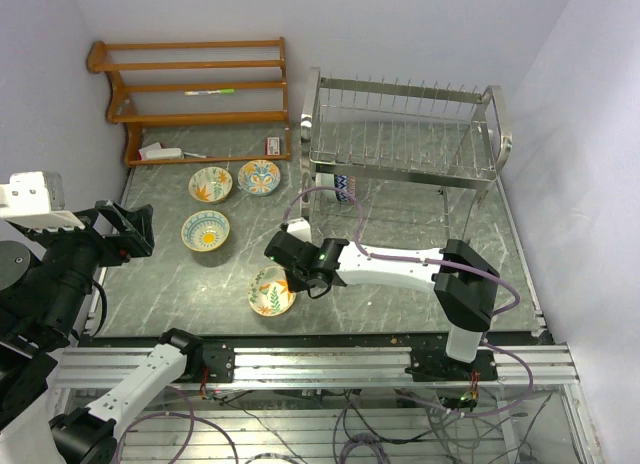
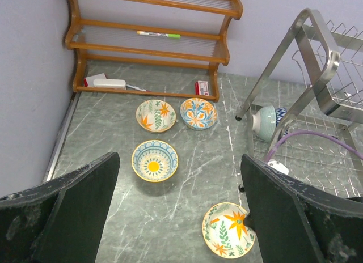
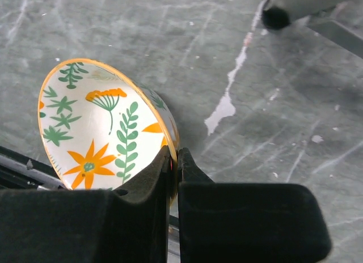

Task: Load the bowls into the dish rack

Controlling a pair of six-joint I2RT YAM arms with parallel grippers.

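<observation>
Left gripper (image 2: 180, 161): released, jaws wide apart, holding nothing. Three small round glazed ceramic bowls sit upright on the dark green marble-patterned tabletop (image 1: 400, 234): orange-leafed bowl (image 1: 210, 184), blue-and-orange floral bowl (image 1: 259, 176), blue-rimmed yellow-centred bowl (image 1: 205, 230). Behind them is a brown wooden slatted shelf (image 1: 190, 84). Near the front edge, a tilted cream bowl with orange rim and green ferns (image 3: 96, 127) is clenched at its rim by the right gripper (image 3: 173, 161). Rightmost, the shiny silver wire dish rack (image 1: 400, 134) (one pale bowl (image 2: 265, 121) lies sideways on its lower tier).
</observation>
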